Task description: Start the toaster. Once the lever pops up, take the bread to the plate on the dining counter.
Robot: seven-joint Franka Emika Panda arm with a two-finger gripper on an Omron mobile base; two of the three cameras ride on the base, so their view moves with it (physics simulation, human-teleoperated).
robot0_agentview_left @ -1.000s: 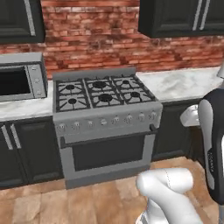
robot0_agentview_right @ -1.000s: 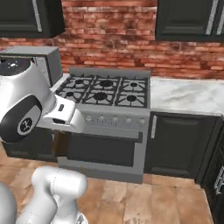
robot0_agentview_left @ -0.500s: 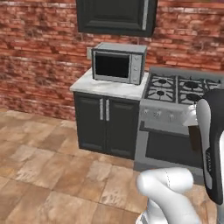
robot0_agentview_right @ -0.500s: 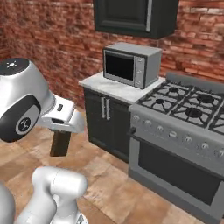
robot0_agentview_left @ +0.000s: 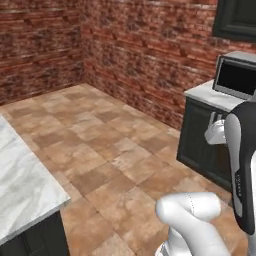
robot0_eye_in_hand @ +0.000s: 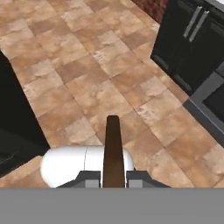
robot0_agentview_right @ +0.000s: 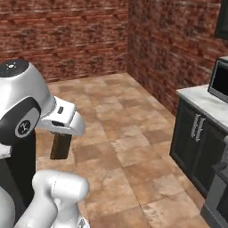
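Half a second before, both base views looked at the stove and the microwave; the base had turned, so now they showed mostly brown floor tiles point(robot0_agentview_left: 115, 150) and brick wall point(robot0_agentview_right: 80, 40). Only the microwave point(robot0_agentview_left: 239, 77), on its black cabinet point(robot0_agentview_right: 196, 142), and part of the stove stayed in sight, at the right edge. A corner of the dining counter point(robot0_agentview_left: 20, 185) came in at the lower left of the left base view. The gripper point(robot0_eye_in_hand: 113, 175) was squeezed tight on the bread point(robot0_eye_in_hand: 113, 151), which stood on its edge between the fingers point(robot0_eye_in_hand: 89, 178), up above the floor
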